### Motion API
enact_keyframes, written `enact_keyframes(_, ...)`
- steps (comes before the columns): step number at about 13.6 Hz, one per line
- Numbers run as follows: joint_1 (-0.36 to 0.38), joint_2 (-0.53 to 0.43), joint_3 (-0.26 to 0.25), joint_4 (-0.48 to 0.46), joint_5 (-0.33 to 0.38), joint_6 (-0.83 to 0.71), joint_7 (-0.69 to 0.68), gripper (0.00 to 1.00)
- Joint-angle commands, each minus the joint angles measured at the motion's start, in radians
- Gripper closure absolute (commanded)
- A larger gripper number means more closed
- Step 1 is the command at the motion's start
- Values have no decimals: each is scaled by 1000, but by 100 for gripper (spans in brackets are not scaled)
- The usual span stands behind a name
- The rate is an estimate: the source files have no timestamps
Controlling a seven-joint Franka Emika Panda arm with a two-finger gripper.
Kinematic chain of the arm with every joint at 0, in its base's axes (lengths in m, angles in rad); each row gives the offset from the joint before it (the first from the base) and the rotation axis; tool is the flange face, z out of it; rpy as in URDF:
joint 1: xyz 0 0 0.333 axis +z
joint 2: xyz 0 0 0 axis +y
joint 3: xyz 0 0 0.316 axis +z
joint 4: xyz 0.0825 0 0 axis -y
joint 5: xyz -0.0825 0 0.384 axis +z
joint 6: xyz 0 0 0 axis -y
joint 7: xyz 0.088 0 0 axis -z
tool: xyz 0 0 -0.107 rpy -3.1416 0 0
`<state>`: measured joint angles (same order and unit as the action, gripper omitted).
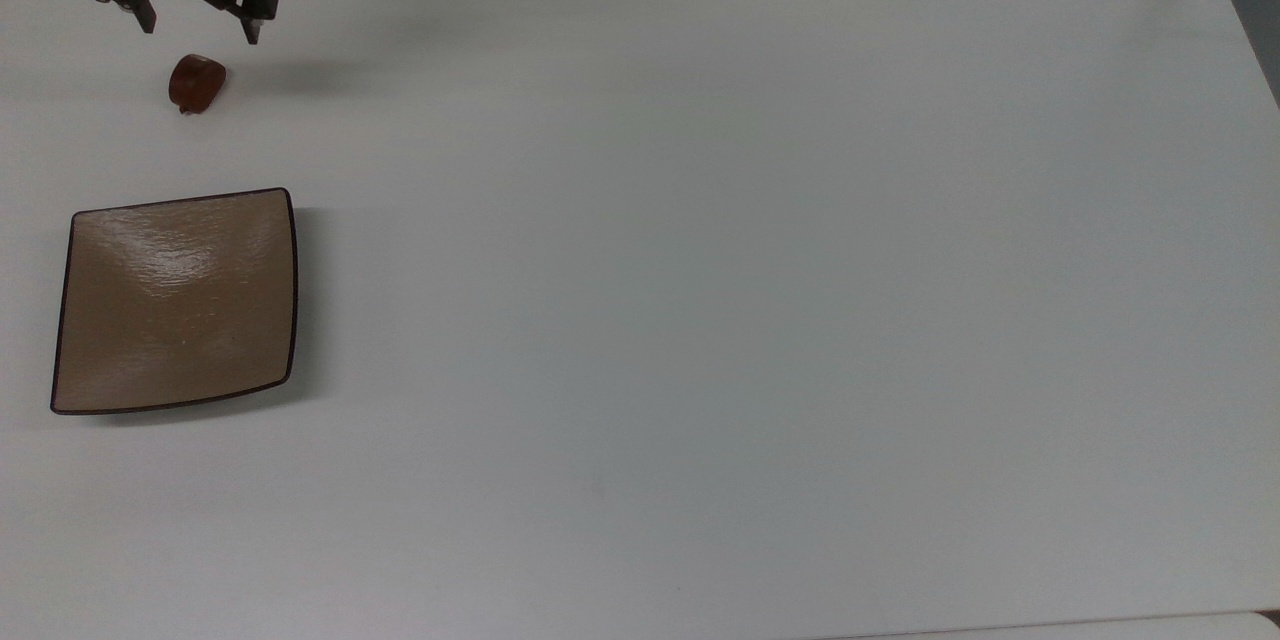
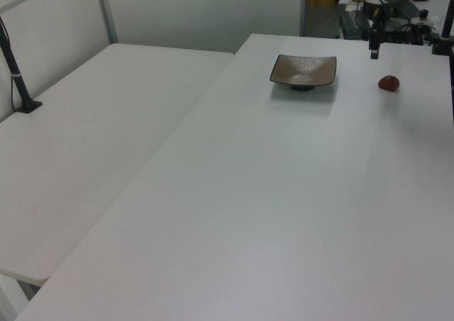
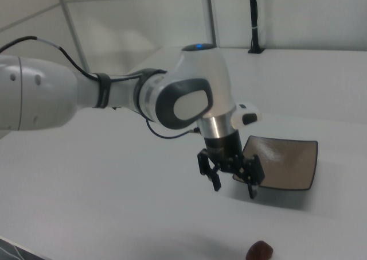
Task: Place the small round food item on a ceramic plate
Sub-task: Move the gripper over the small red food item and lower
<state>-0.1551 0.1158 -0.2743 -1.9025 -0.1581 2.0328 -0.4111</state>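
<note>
Gripper sits at the top view's upper left, jaws spread wide apart w/ nothing between them, fingers pointing down. We see the small round food item just below it in the top view, lying on the white table, not touched by either finger. In the right view the gripper hangs above the table surface, w/ the food item lower in frame, near the bottom edge, apart from the fingertips. We see the white arm reaching in from the right view's left.

Ceramic plate rests flat on the table, well below the food item in the top view, approx. in line w/ it near the top view's left edge; nothing on it. In the left view the plate is near the far end of the table, the food item off to the left view's right of it, and a dark finger hangs just above and to the left view's left of the item.
</note>
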Motion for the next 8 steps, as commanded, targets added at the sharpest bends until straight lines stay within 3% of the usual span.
enact_keyframes(1,-34,37,-19,-47,3,84,2,0)
enact_keyframes(8,-104,123,-17,-49,3,162,2,0)
